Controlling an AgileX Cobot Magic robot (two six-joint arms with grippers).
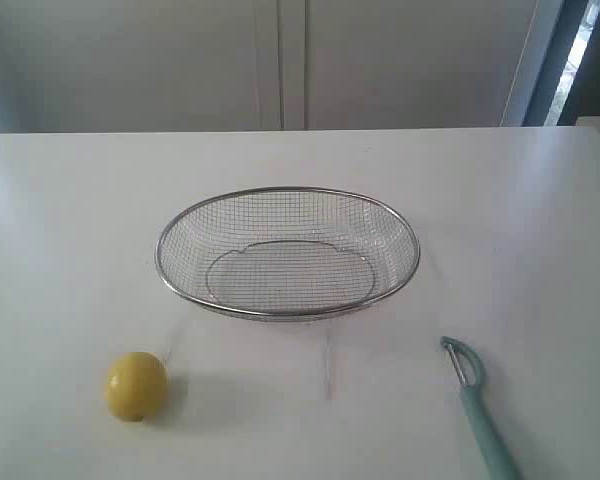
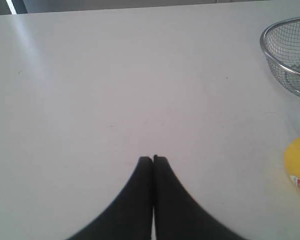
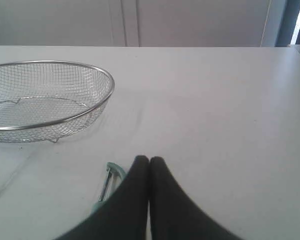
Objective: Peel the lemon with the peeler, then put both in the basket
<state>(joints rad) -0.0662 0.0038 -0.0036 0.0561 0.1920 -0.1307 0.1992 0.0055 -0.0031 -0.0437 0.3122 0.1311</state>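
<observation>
The yellow lemon [image 1: 136, 386] rests on the white table at the front left; its edge [image 2: 299, 165] shows in the left wrist view. At the front right lies the pale teal peeler [image 1: 477, 404], blade head toward the basket. The wire-mesh basket [image 1: 288, 194] stands empty in the middle. Neither arm appears in the exterior view. My left gripper [image 2: 153, 159] is shut with nothing in it, hovering over bare table away from the lemon. My right gripper [image 3: 149, 160] is shut and empty too, with the peeler head [image 3: 109, 181] showing just beside its dark fingers.
The white table [image 1: 70, 230] stretches back to a pale wall with a vertical panel seam. The basket rim [image 2: 286, 30] shows in the left wrist view and the basket [image 3: 45, 66] in the right wrist view.
</observation>
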